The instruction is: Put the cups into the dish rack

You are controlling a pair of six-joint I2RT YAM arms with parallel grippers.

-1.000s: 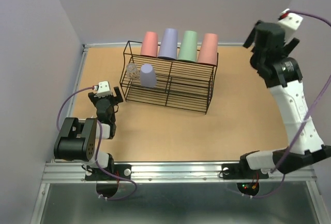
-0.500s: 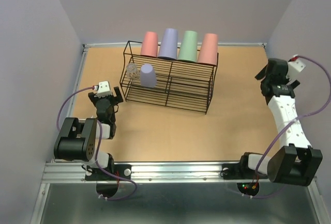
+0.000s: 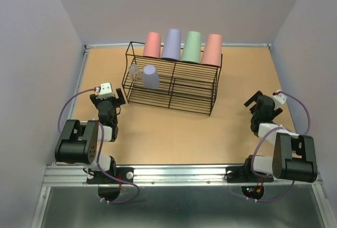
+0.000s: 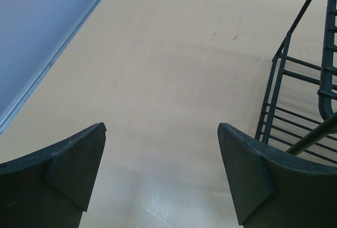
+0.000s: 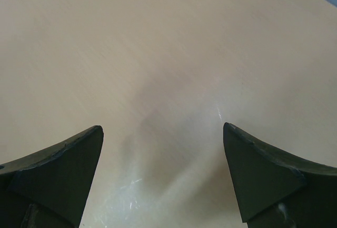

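The black wire dish rack (image 3: 202,88) stands at the back middle of the table. Upside down along its upper tier are a pink cup (image 3: 152,45), a lavender cup (image 3: 171,44), a green cup (image 3: 192,47) and a second pink cup (image 3: 212,50). On the lower tier at the left sit another lavender cup (image 3: 150,77) and a small clear cup (image 3: 135,70). My left gripper (image 3: 109,98) (image 4: 162,128) rests low and open, left of the rack's corner (image 4: 295,107). My right gripper (image 3: 262,103) (image 5: 162,128) is open over bare wood, right of the rack.
The wooden table (image 3: 168,133) has a raised metal rim (image 3: 79,86) along its left side and a metal rail (image 3: 174,172) at the near edge. Grey walls close in on the left, back and right.
The right arm has come down from high at the back right and folded low over the near right of the table. The left arm, rack and cups have not moved.
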